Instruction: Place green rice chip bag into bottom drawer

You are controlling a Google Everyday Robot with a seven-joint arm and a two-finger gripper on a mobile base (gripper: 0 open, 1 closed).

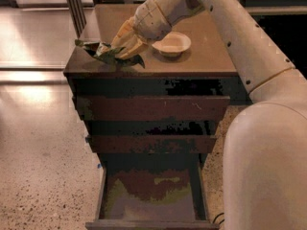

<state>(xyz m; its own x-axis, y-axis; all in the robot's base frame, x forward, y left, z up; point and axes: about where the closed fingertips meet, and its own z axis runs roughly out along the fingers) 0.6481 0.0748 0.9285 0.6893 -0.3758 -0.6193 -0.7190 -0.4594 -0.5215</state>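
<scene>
Camera view: my gripper (pixel 119 47) in upper left of frame, over front-left corner of table (pixel 206 56). Jaws pinching green rice chip bag (pixel 102 51), bag at table's left edge. Cream bowl (pixel 171 43) just right of gripper. Bottom drawer (pixel 148 205) pulled open, bottom centre of frame.

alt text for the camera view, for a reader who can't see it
The gripper holds the green rice chip bag at the left front corner of a dark wooden cabinet top, near a cream bowl. Below, the bottom drawer stands open.
</scene>
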